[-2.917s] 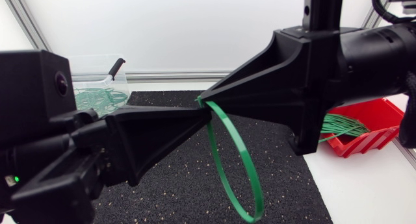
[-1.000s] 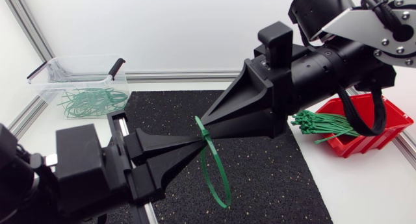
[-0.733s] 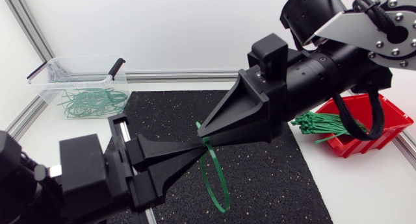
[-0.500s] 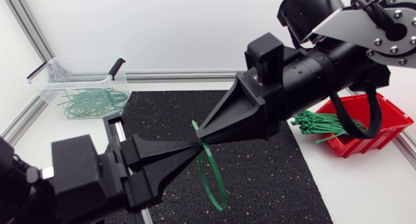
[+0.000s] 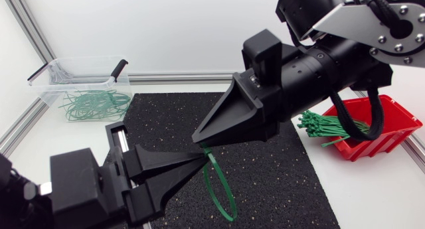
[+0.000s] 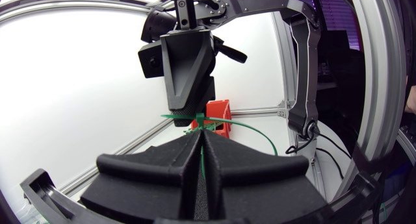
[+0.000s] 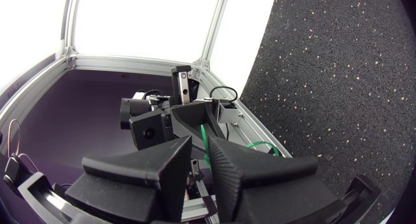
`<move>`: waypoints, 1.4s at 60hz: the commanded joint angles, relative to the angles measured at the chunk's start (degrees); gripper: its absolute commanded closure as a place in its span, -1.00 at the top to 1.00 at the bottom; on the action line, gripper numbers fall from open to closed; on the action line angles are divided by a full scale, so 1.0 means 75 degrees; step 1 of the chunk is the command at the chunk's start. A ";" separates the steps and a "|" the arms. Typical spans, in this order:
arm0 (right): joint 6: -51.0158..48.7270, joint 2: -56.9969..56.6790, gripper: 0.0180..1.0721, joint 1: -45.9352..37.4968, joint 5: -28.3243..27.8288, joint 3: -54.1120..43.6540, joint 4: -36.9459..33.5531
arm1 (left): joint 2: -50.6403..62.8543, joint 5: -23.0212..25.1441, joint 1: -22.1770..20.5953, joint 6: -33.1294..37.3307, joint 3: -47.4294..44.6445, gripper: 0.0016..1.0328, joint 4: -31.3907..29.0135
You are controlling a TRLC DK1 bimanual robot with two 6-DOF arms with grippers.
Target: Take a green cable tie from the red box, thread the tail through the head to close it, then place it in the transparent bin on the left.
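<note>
A green cable tie point(image 5: 222, 189) hangs as a closed loop over the black mat. My left gripper point(image 5: 201, 157) comes in from the lower left and is shut on the tie near its head; in the left wrist view the left gripper point(image 6: 200, 134) shows no gap. My right gripper point(image 5: 197, 139) reaches down from the upper right, its tips just above the left's. In the right wrist view the right gripper point(image 7: 199, 143) stands narrowly open, with the tie point(image 7: 205, 134) running in the gap. The tie's tail point(image 6: 172, 114) sticks out beside the right gripper point(image 6: 185, 120).
The red box point(image 5: 382, 133) with a bundle of green ties point(image 5: 329, 128) sits at the right. At the back left stands the transparent bin point(image 5: 80, 73), holding several looped ties. The black mat point(image 5: 279, 182) covers the middle of the table.
Both grippers and the tie have drifted down. My right gripper's fingers have opened slightly around the tie. The left stays shut.
</note>
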 commanded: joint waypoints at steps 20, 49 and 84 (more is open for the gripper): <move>0.0176 -0.0050 -0.89 0.0102 0.0285 0.0066 0.0156 | -0.0147 -0.0063 -0.0092 0.0080 -0.0183 -0.92 -0.0166; 0.0750 0.0594 -0.89 -0.0073 0.0778 0.0101 0.0953 | -0.0265 -0.0766 -0.0912 0.0022 -0.0101 -0.92 -0.0319; -0.1067 0.0020 0.92 -0.0273 0.2289 -0.0590 -0.0313 | -0.0405 -0.0566 0.2134 -0.0529 0.0380 -0.92 -0.2112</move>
